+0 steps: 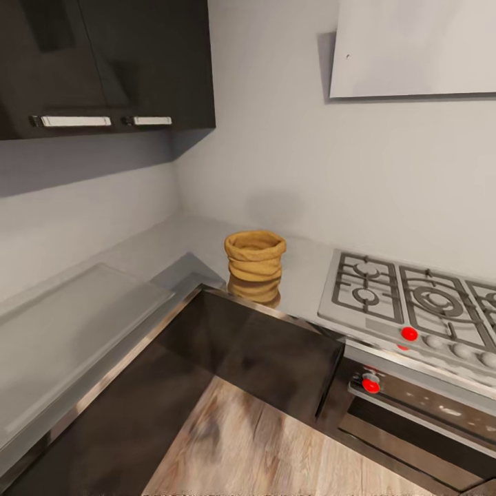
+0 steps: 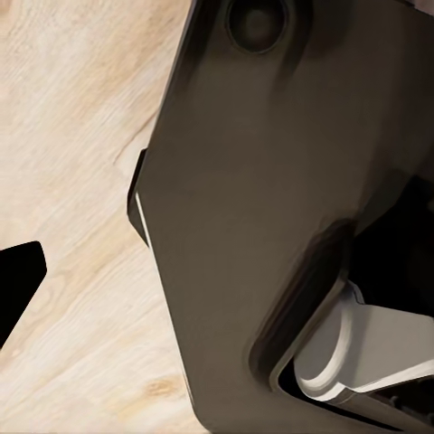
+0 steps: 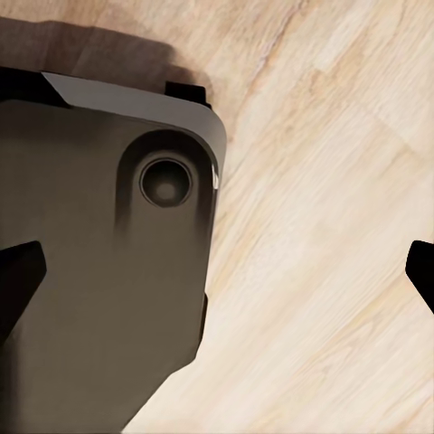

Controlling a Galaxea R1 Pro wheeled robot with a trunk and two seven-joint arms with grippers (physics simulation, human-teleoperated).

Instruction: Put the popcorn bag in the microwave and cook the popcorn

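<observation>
I'm seeing the popcorn bag (image 1: 255,256) sitting upright on the countertop (image 1: 172,248) in the corner, just beside the gas hob (image 1: 413,303). It's lying well apart from both sets of jaws. Left gripper (image 2: 18,289): one dark fingertip is showing over the wood floor (image 2: 72,136), so I can't tell its state. Right gripper (image 3: 221,271): fingertips are sitting at opposite frame edges, jaws released, hanging over the robot base (image 3: 99,271).

Popcorn bag (image 1: 255,256) rough tan burlap; countertop (image 1: 186,244) glossy grey steel, mirroring it; floor (image 1: 241,441) matt wood grain.
</observation>
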